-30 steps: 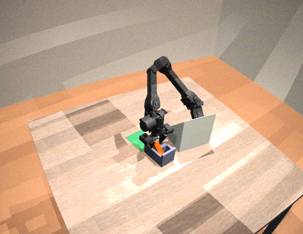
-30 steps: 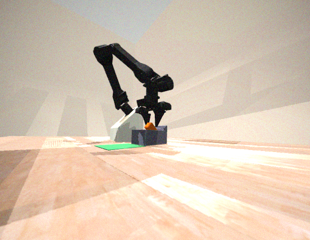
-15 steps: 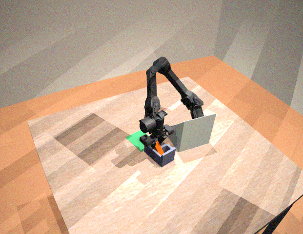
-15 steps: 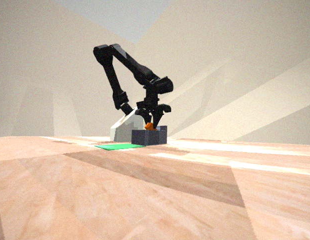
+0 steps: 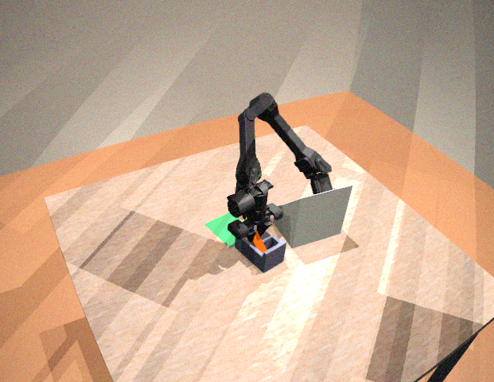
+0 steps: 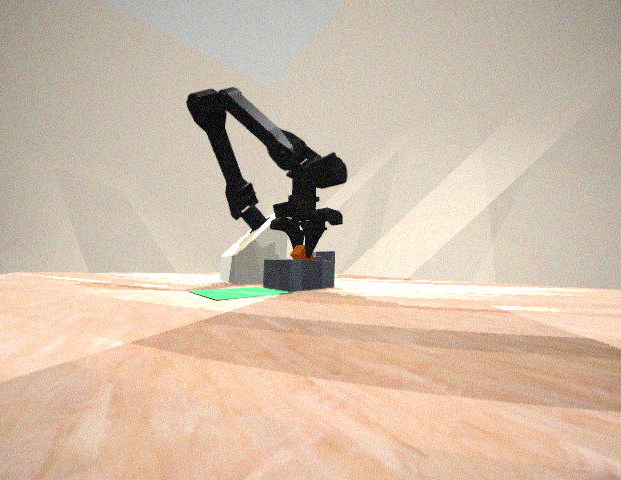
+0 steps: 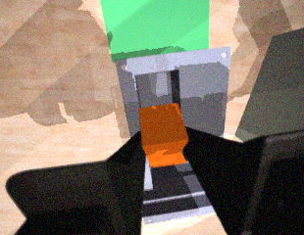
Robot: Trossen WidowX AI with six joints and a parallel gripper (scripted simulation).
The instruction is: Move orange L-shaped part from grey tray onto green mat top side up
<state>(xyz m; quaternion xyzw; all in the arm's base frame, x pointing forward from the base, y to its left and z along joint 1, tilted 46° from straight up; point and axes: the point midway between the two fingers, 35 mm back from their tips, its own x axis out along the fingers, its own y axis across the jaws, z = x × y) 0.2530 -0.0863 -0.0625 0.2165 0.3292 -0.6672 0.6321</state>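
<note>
The orange part (image 5: 259, 243) (image 6: 298, 252) (image 7: 163, 124) is tilted in the grey tray (image 5: 274, 259) (image 6: 277, 274) (image 7: 167, 62). Its end nearer the mat stands above the rim, and its other end is low in the pocket. The fingers partly hide its lower, L-shaped end. My gripper (image 5: 257, 234) (image 6: 304, 250) (image 7: 160, 133) points down over the tray and is shut on the part, one finger on each side of the raised portion. The green mat (image 5: 222, 224) (image 6: 238, 293) (image 7: 157, 26) lies beside the tray, with nothing seen on it; the arm hides some of it in the top view.
A grey-white upright panel (image 5: 320, 217) (image 6: 256, 260) (image 7: 279, 88) stands near the tray, on the right in the top view and the wrist view. The arm's base is behind it. The tray has another dark recess (image 5: 272, 243) beside the part.
</note>
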